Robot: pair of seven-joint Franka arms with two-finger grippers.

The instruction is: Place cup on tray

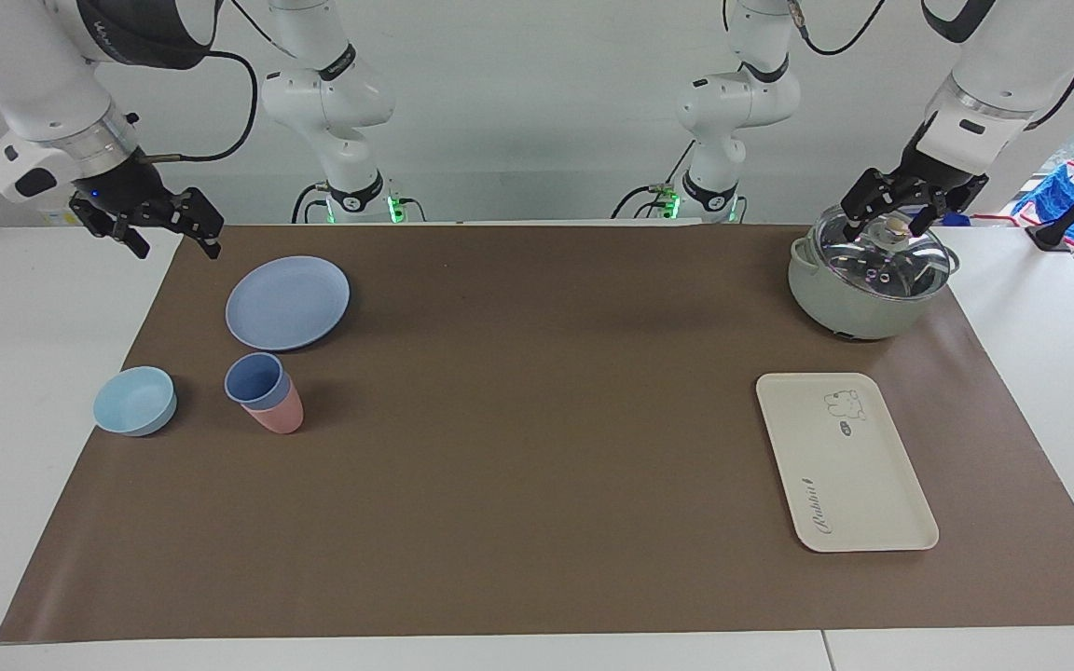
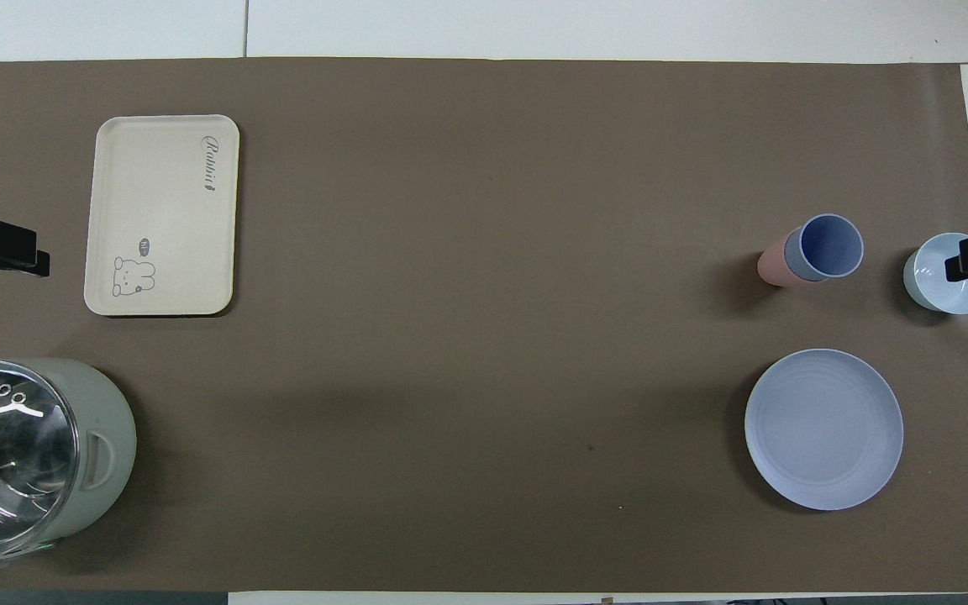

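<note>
The small periwinkle-blue tapered plastic cup stands nested inside a pink tumbler of the same shape, so that only the pink one's lower body shows beneath it. The stacked pair rests on the brown mat toward the right arm's end of the table, mouth up and tilted slightly as seen from the facing view. Just beside it, closer to that end's edge of the mat, sits a light-blue round bowl, apart from the cups. Nearer to the robots than the cups lies a round periwinkle-blue plate, flat on the mat and not touching them.

The flat cream-coloured rectangular tray with rounded corners, an animal drawing and the script "Rabbit" lies well apart from the cup, toward the left arm's end of the mat, with nothing on it. Nearer to the robots than the tray, at the mat's corner, stands a pale green pot under a glass lid with a knob.

The right gripper hangs near the middle of the mat's edge at its own end, jaws open and holding nothing. The left gripper hovers high above the table beside the pot, jaws open, gripping nothing.
</note>
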